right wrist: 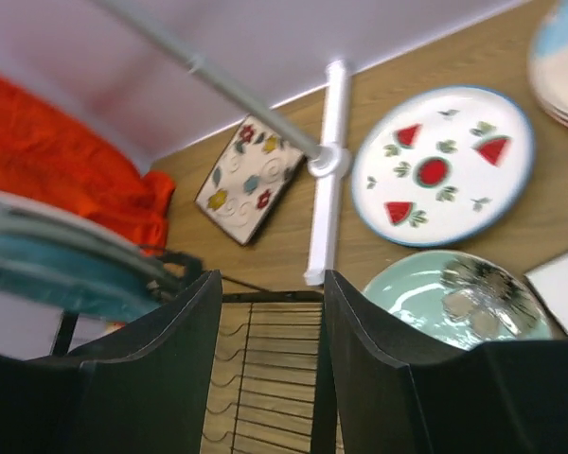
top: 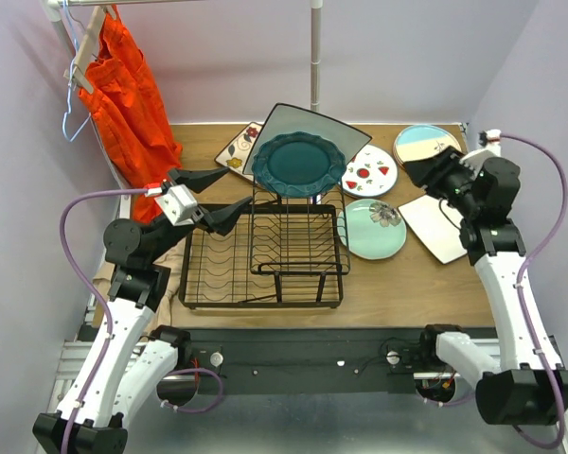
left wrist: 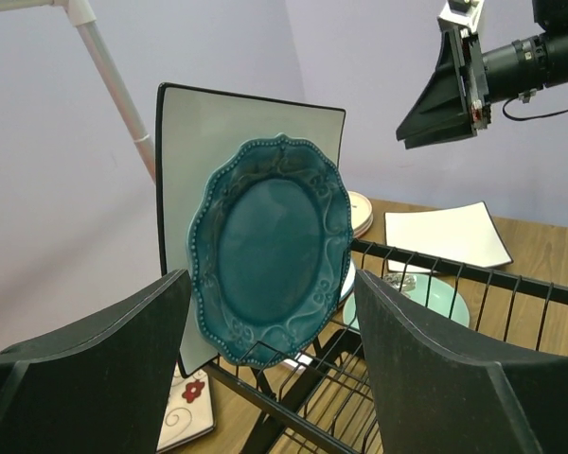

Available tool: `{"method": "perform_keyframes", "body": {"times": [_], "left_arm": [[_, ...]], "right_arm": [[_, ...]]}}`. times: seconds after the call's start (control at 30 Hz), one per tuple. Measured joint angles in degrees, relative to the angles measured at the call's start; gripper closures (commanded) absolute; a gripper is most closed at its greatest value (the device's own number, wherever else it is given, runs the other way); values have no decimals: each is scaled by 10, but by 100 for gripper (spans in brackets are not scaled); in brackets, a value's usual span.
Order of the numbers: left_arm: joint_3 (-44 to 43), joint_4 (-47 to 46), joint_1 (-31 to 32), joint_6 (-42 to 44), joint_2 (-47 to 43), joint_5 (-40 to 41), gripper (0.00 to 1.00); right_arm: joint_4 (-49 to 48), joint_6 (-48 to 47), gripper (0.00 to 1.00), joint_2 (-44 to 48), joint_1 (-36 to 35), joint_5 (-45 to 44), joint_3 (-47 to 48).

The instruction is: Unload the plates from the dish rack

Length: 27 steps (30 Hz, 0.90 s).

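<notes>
A dark teal scalloped plate point(top: 298, 164) point(left wrist: 270, 251) stands upright in the black wire dish rack point(top: 265, 251), with a large white square plate point(top: 312, 121) point(left wrist: 218, 123) upright behind it. My left gripper point(top: 220, 197) point(left wrist: 275, 378) is open at the rack's left, a short way from the teal plate and holding nothing. My right gripper point(top: 418, 172) point(right wrist: 270, 369) hangs open and empty above the table's right side. Flat on the table lie a red-fruit plate point(top: 369, 172) point(right wrist: 442, 165), a mint floral plate point(top: 374, 229) point(right wrist: 454, 303), a flower-print square plate point(top: 237, 149) point(right wrist: 251, 178) and a white square plate point(top: 435, 227).
A stack of round plates point(top: 424, 142) sits at the back right. An orange garment point(top: 128, 104) hangs on a hanger at the left. A white pole point(top: 315, 57) rises behind the rack. Purple walls close in on the table at the back and on both sides.
</notes>
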<state>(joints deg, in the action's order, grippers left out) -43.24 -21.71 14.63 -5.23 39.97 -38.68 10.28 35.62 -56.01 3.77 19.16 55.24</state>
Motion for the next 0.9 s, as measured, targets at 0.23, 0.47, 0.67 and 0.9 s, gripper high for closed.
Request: {"method": "perform_keyframes", "body": {"times": [0.23,0.47,0.67,0.9], "left_arm": [[0,2,0,0,3,0,21],[0,3,0,0,4,0,21],[0,4,0,1,4,0,21],[0,4,0,1,4,0,21]], "right_arm": [[-20,-102,43,-10,-170,55,21],[-28,-205,43,-38,-224,102,83],[-39,-271,42,-61,-246,116,111],[-39,-342,41,-111,-260,108,135]]}}
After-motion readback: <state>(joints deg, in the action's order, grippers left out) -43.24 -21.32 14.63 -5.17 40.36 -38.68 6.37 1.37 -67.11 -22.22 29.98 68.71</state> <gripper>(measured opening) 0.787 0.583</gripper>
